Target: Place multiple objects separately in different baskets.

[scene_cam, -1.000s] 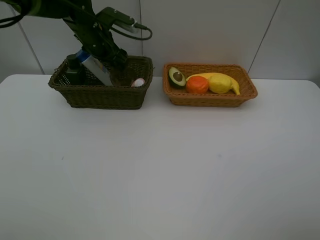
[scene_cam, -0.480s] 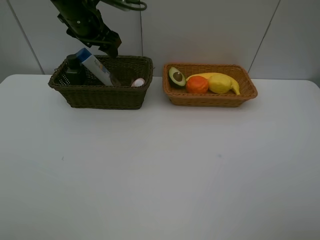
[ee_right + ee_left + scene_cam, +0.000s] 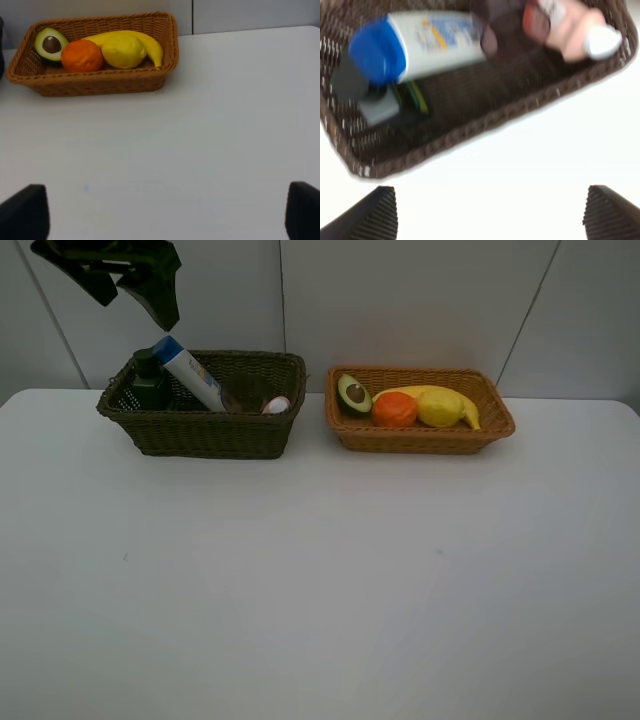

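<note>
Two baskets sit side by side along the far edge of the white desk (image 3: 320,580), a narrow gap between them, with the wide near part of the desk bare. From the high camera, the dark basket (image 3: 205,430) holds the blue-capped bottle (image 3: 190,373) leaning on the dark green bottle (image 3: 148,382); the pink bottle's cap (image 3: 277,405) peeks over the rim. The left pincer (image 3: 135,280) hangs above that basket's far left corner, open and empty. The tan basket (image 3: 420,435) carries the avocado half (image 3: 353,394), orange (image 3: 394,409), lemon (image 3: 440,407) and banana (image 3: 455,400).

The left wrist camera, blurred, shows the mauve cup (image 3: 507,27) between the two lying bottles.

The right wrist camera shows the right pincer (image 3: 160,212) spread wide over bare desk, well short of the fruit.
</note>
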You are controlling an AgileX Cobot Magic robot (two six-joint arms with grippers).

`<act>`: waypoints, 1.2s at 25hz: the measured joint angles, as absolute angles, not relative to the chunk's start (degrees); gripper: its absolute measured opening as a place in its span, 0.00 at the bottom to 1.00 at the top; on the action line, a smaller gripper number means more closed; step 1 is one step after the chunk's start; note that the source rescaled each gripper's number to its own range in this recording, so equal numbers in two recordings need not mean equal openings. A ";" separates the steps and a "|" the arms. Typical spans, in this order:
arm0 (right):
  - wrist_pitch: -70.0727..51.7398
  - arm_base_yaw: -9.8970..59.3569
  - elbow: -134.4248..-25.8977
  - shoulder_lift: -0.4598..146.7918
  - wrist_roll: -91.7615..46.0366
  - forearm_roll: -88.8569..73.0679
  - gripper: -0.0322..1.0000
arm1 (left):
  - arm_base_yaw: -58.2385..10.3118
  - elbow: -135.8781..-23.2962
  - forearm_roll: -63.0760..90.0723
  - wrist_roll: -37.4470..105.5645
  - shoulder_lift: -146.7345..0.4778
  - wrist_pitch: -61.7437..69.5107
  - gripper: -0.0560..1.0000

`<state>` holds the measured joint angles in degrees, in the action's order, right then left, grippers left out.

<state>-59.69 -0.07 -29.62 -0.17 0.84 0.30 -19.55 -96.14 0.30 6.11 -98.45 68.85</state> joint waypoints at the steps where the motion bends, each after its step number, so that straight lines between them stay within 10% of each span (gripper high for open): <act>1: -59.69 -0.07 -29.62 -0.17 0.84 0.30 1.00 | -19.55 -96.08 0.00 5.44 -96.72 69.24 0.98; 30: -59.69 -0.07 -29.62 -0.17 0.84 0.00 1.00 | -19.55 -31.00 0.00 -1.06 -33.27 63.40 0.98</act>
<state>-59.69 -0.07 -29.62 -0.17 0.84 0.00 -19.55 -31.00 0.00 -1.06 -33.27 63.40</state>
